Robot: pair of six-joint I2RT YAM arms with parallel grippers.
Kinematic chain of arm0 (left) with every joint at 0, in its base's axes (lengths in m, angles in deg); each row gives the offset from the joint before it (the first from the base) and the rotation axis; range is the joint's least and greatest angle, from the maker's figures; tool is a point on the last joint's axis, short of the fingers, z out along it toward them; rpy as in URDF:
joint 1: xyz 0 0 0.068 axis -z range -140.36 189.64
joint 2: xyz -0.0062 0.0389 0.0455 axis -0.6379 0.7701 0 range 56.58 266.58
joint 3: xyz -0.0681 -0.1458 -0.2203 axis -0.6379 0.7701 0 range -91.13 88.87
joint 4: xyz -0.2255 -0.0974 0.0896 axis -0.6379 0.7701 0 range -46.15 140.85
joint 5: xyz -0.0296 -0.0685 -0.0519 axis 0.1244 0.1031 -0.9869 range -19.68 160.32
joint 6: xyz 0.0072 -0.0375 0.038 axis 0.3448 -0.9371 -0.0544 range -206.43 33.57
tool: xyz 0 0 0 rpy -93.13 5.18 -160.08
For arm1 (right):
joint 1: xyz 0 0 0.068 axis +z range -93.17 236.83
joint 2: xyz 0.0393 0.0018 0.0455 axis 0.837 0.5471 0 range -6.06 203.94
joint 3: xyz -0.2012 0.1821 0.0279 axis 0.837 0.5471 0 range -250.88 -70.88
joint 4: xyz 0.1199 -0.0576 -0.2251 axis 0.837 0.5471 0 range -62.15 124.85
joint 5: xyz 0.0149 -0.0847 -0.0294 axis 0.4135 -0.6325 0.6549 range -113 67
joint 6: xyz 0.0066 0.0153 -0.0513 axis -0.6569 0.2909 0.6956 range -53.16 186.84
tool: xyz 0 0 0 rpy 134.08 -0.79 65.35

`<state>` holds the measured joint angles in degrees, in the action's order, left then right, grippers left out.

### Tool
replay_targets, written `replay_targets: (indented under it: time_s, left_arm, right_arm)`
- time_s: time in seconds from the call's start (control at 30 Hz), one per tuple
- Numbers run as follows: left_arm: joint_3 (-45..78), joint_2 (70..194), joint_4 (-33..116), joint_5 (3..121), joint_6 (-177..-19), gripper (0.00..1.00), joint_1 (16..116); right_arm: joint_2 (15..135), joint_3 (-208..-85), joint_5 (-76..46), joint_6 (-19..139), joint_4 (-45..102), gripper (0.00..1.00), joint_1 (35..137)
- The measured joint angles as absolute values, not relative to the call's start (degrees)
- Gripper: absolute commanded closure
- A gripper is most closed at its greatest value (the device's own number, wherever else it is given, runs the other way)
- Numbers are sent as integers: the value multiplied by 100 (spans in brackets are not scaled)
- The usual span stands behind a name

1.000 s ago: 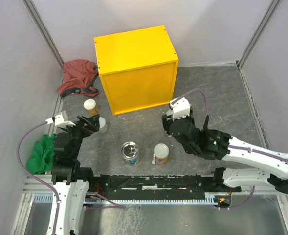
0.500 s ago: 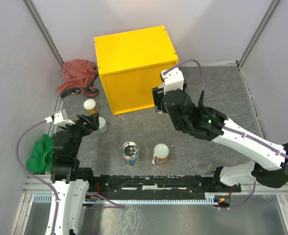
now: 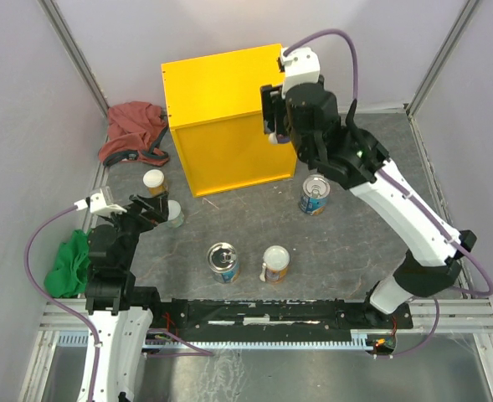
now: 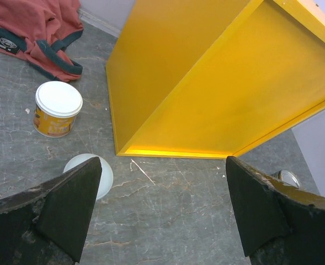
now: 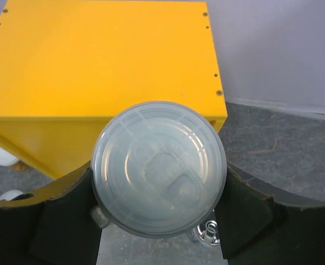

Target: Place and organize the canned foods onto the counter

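R pincer (image 3: 271, 117) clamps a white-lidded can (image 5: 158, 168) by its sidewall in front of the box (image 5: 96, 55); rigid, smooth, prob. light. L pincer (image 4: 162, 215) gapes, empty.

Counter (image 3: 229, 84): bright yellow
Held can (image 5: 158, 168): frosted grey-white lid
Tabletop (image 3: 229, 219): grey, marble-veined
Near cloth (image 3: 69, 266): green
Far cloth (image 3: 131, 130): red, dark-trimmed

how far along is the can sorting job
Done: nothing; no can shows on top of the big yellow box. In hand: the right jaws grip a white-lidded can, held up at the box's front right corner. Left: five cans on the grey table, two silver-topped tins and three white-lidded ones. The left jaws stand open, empty.
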<state>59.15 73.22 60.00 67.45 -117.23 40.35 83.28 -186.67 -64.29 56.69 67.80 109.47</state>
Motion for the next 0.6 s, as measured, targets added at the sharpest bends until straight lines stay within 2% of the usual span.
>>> replay_targets:
  time_s: [0.17, 0.6]
  left_arm:
    - [5915, 7396, 5993, 6771, -11723, 1, 4035]
    - [5885, 7836, 5958, 6778, -11710, 1, 4035]
  right_arm:
    - [8923, -19711, -6093, 5785, 6985, 99, 10486]
    - [10068, -21276, -5455, 5968, 7145, 99, 9852]
